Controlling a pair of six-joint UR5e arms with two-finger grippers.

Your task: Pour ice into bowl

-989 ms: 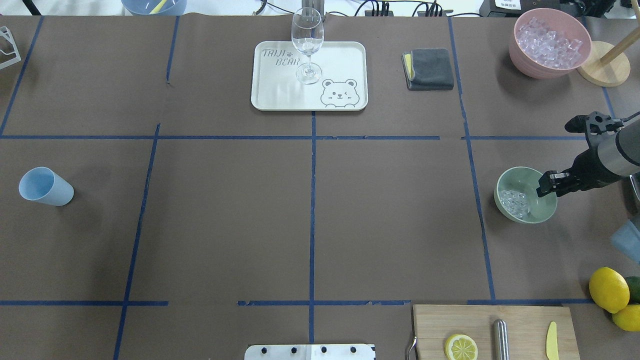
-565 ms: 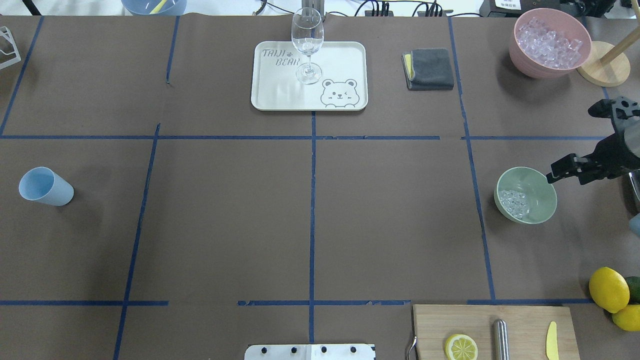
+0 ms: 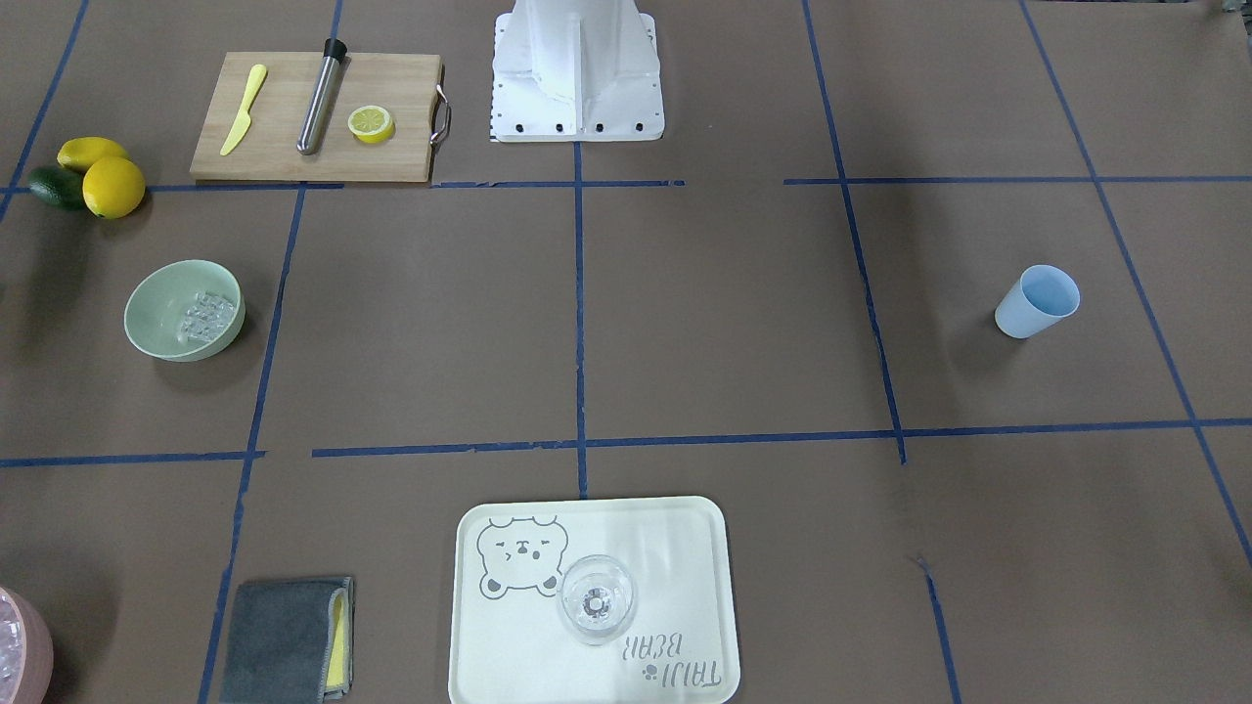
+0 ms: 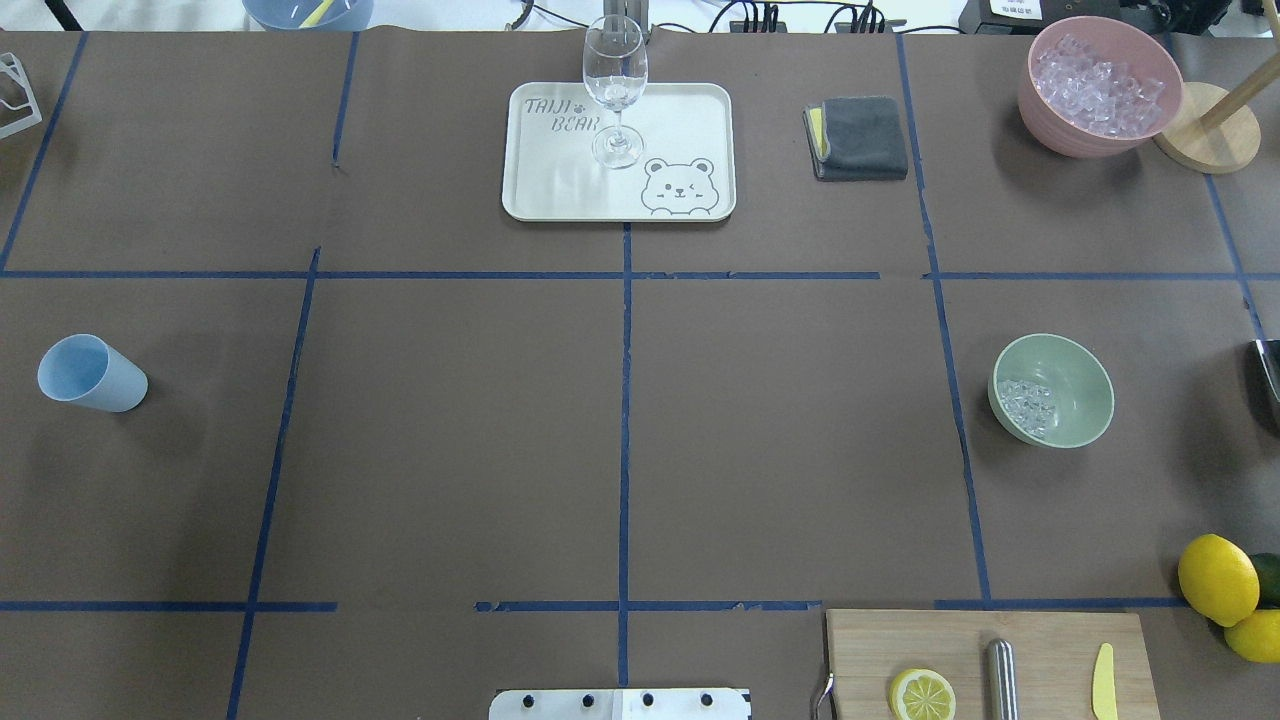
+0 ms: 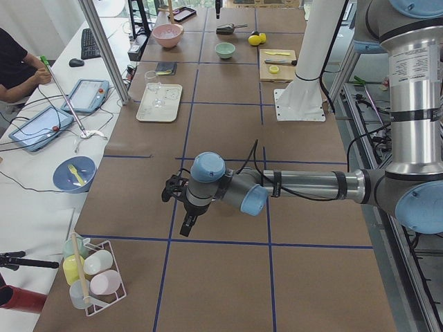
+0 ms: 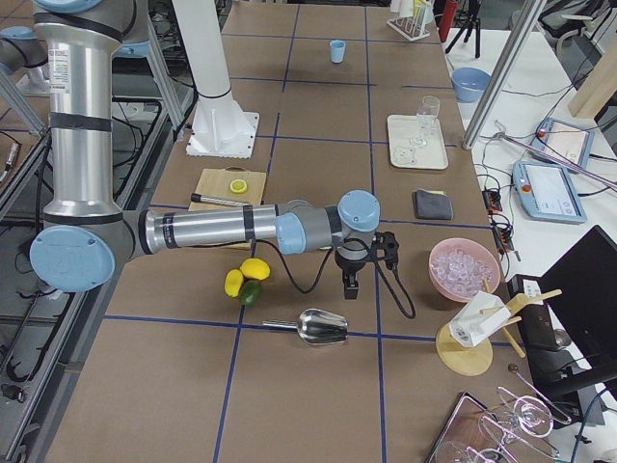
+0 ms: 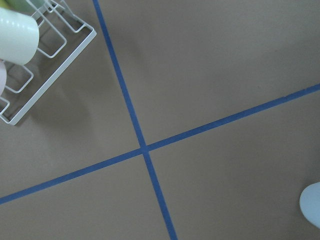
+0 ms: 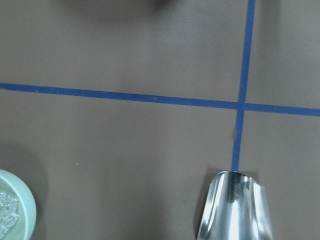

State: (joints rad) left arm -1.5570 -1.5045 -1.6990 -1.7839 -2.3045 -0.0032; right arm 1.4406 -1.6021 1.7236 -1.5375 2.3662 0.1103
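The pale mint-green bowl (image 4: 1075, 375) stands at the table's right in the overhead view, with a small heap of clear ice (image 4: 1027, 407) in it. It also shows in the front-facing view (image 3: 161, 308) and at the bottom left corner of the right wrist view (image 8: 17, 200). My right gripper (image 6: 349, 283) shows in the exterior right view and at the top edge of the exterior left view, hanging over the table near the pink bowl; I cannot tell if it is open. My left gripper (image 5: 188, 223) shows only in the exterior left view, low over the table; I cannot tell its state.
A pale blue cup (image 4: 92, 373) stands upright at the left. A metal scoop (image 8: 235, 207) lies right of the bowl. A pink bowl of ice (image 4: 1098, 85), a tray with a wine glass (image 4: 615, 90), a cloth (image 4: 858, 137), lemons (image 4: 1217, 578) and a cutting board (image 4: 985, 655) stand around.
My right gripper has drawn back from the bowl's right rim toward the right and has left the overhead view. The bowl and ice have not moved.
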